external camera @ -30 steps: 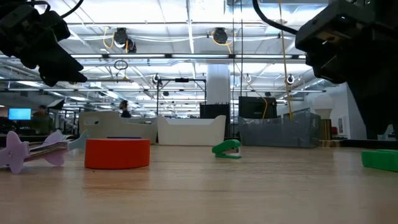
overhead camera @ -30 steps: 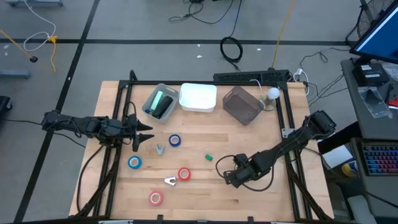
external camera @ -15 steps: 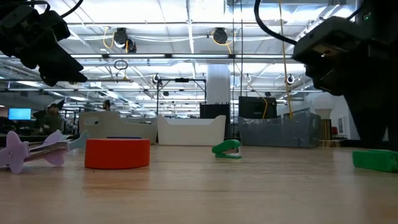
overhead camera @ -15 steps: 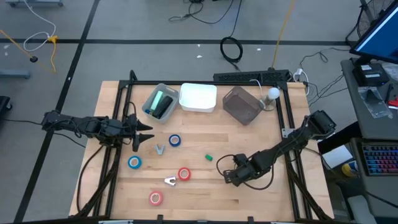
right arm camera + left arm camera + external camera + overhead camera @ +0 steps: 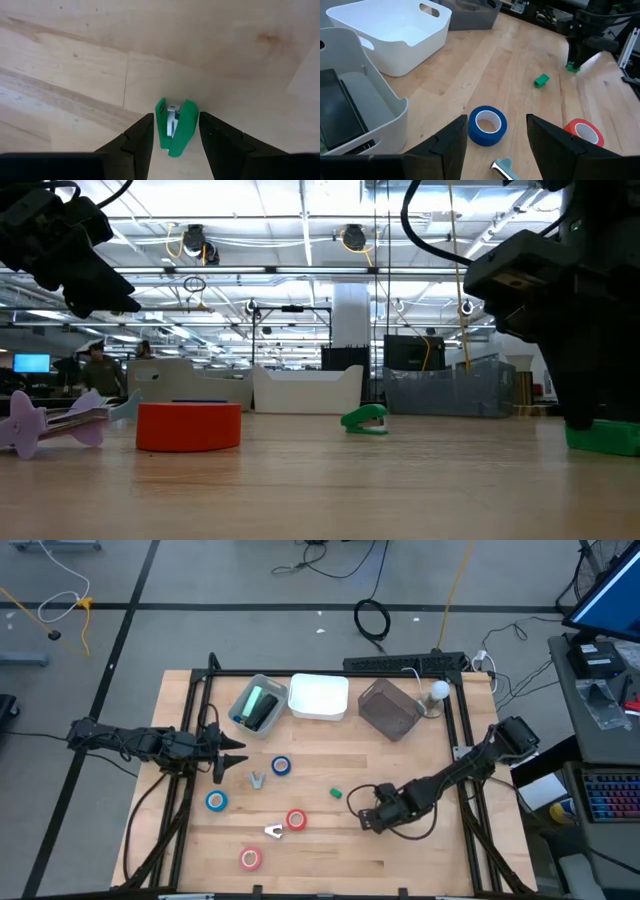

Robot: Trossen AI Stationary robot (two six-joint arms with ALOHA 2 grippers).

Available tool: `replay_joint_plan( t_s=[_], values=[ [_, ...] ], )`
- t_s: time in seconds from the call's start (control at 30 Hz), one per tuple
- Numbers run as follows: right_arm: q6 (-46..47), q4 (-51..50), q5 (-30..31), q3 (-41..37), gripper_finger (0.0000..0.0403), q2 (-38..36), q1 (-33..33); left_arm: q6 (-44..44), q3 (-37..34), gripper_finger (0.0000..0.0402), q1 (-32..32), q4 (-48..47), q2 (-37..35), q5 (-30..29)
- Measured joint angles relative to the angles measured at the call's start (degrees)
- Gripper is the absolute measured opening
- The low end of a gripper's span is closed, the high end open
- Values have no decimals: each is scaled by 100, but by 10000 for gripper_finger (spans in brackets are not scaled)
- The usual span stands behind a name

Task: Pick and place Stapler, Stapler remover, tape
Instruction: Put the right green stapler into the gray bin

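Low at the high view's centre-right, the right gripper [image 5: 172,131] stood spread around a small green stapler [image 5: 174,125] — untouched; squeezing squarely across its sides looked wisest. At far left the left gripper [image 5: 496,131] waited, likewise spread.

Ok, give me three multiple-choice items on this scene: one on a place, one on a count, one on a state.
1. Where does the green stapler seen by the right wrist camera lie?
A. in the white bin
B. between the right gripper's fingers
C. on top of a tape roll

2. How many tape rolls lie on the table?
A. two
B. four
C. six

3. What state is the left gripper in?
A. shut on a blue roll
B. shut on a stapler
C. open, holding nothing

Answers:
1 B: the green stapler sits on the wood with one finger of the right gripper on each side.
2 B: two blue tape rolls and two red ones lie on the table.
3 C: the left gripper has its fingers wide apart with nothing between them.
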Motion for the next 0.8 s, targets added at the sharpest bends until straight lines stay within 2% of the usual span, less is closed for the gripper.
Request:
replay_joint_plan(
  t_s=[0.8],
  values=[
    [-156,-311,-16,-2,153,-2,-68,39,2,207,1,1,0,-4]
  ],
)
